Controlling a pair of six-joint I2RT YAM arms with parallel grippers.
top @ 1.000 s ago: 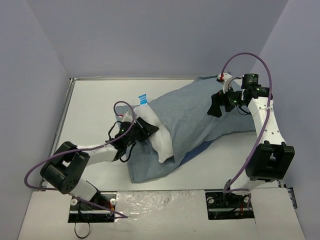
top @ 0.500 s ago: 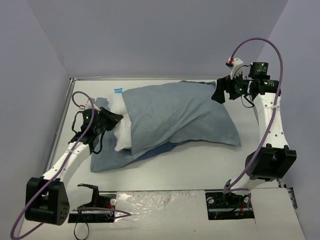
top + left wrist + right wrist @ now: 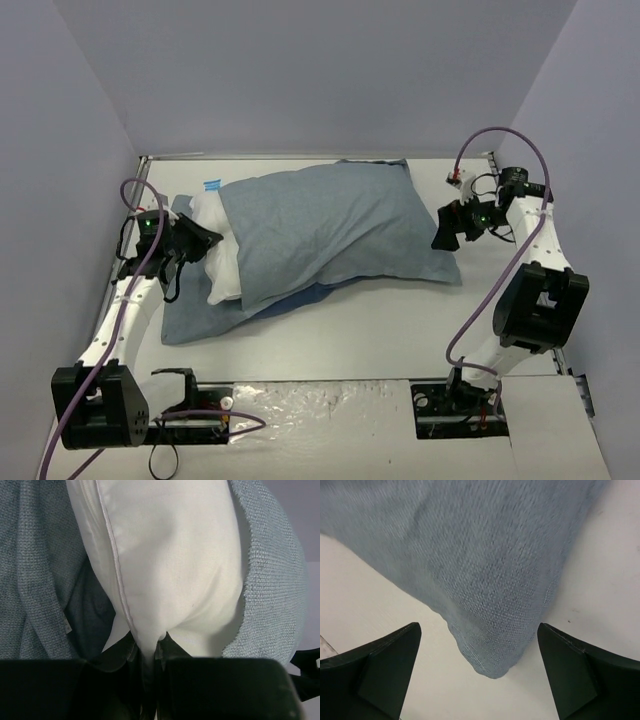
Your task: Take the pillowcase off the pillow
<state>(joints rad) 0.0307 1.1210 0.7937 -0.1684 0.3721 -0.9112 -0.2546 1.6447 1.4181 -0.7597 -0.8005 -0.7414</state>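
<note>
The grey-blue pillowcase (image 3: 330, 225) lies across the table's middle with the white pillow (image 3: 218, 262) sticking out of its left end. My left gripper (image 3: 208, 240) is shut on the pillow's white edge (image 3: 165, 575); the pinched fabric runs between its fingers (image 3: 131, 652). Pillowcase cloth (image 3: 272, 580) frames the pillow on both sides in the left wrist view. My right gripper (image 3: 443, 232) stands open just beside the pillowcase's right corner (image 3: 492, 657), which lies on the table between its fingertips (image 3: 390, 660), untouched.
A loose flap of the pillowcase (image 3: 195, 318) spreads on the table below the pillow. Grey walls close in the table's left edge (image 3: 128, 230) and back edge (image 3: 300, 157). A small blue-striped label (image 3: 212, 185) shows at the pillow's far end.
My left arm has pulled leftward with the pillow, now gripped, drawing the pillowcase along. My right arm came down and now stands open beside the right corner.
</note>
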